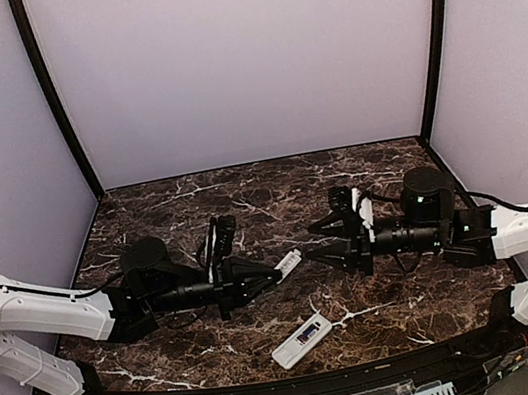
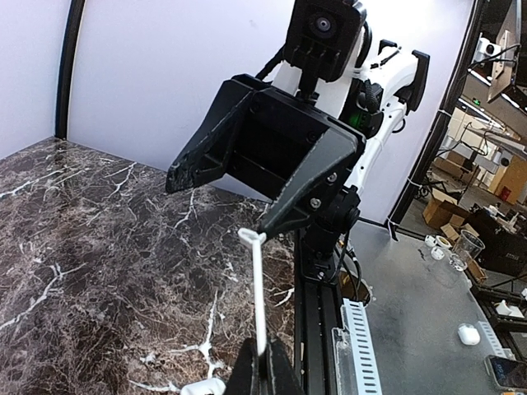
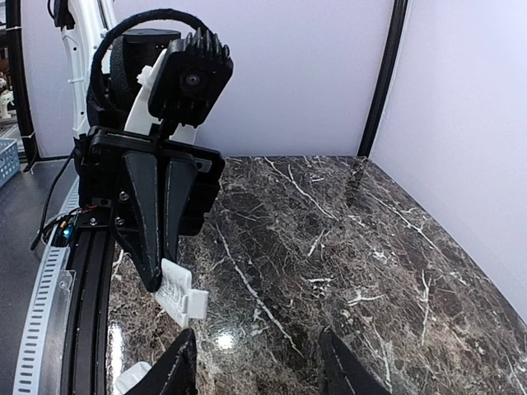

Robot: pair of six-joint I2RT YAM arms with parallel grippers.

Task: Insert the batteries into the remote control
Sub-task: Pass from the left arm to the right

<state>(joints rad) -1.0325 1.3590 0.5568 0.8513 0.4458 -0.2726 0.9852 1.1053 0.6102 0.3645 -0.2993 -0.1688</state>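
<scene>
The left fingers (image 1: 275, 273) are clamping shut on the cover (image 1: 291, 261), a small flat white plastic piece, and are holding it clear of the desk (image 1: 244, 196). In the left wrist view the cover (image 2: 259, 288) is showing edge-on, a thin white strip rising from between the closed fingertips (image 2: 265, 369). In the right wrist view those same fingers (image 3: 156, 239) are pinching one end of the cover (image 3: 183, 294), so that its ribbed face and a small tab are sticking out past the tips.

The right fingers (image 1: 331, 255) are standing apart with nothing between them. They are facing the left fingers across a short gap, near the cover but not touching it. In the left wrist view they (image 2: 193, 160) are gaping just beyond the cover's far end. In their own wrist view they (image 3: 177, 370) are sitting spread at the bottom edge, over bare marble.

The remote (image 1: 302, 341) is lying flat on the desk near its front edge, between the two arms and apart from both sets of fingers. It is lying aslant, one end pointing toward the right arm. A dark bluish patch is showing on its upper side; it is too small to tell whether that is the batteries. A white corner of the remote (image 2: 202, 387) is peeking in at the bottom of the left wrist view.
</scene>
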